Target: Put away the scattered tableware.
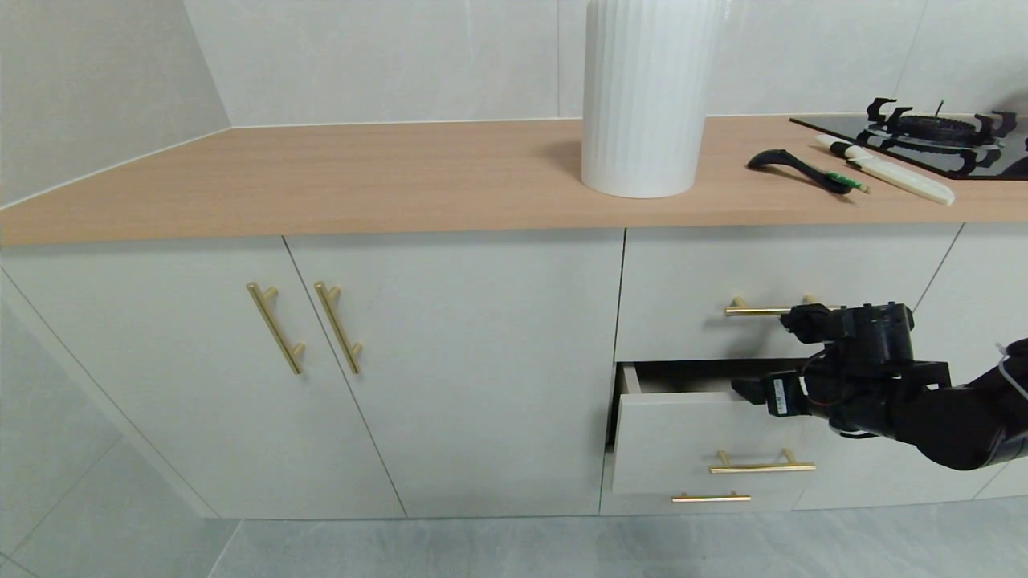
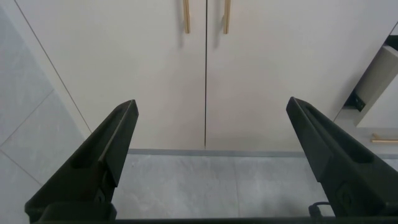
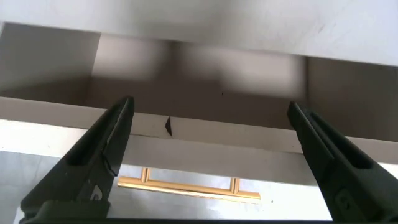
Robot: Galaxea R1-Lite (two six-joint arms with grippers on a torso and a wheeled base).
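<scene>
A black spoon (image 1: 791, 167), a thin green-tipped utensil (image 1: 849, 180) and a white knife (image 1: 893, 173) lie on the wooden countertop (image 1: 385, 177), right of a tall white ribbed container (image 1: 642, 96). Below them the middle drawer (image 1: 683, 437) is pulled partly out, dark inside. My right gripper (image 1: 775, 353) is open and hovers at the drawer's top opening. In the right wrist view the right gripper (image 3: 208, 155) faces the drawer's front panel (image 3: 186, 146) and gold handle (image 3: 189, 185). My left gripper (image 2: 211, 155) is open, holds nothing, and points at the cabinet doors (image 2: 124, 68) low near the floor.
A black gas hob (image 1: 940, 132) sits at the counter's far right. The shut top drawer with its gold handle (image 1: 759, 309) is just above the right gripper. Two cabinet doors with gold handles (image 1: 305, 325) stand left of the drawers. Grey floor tiles (image 1: 514, 550) lie below.
</scene>
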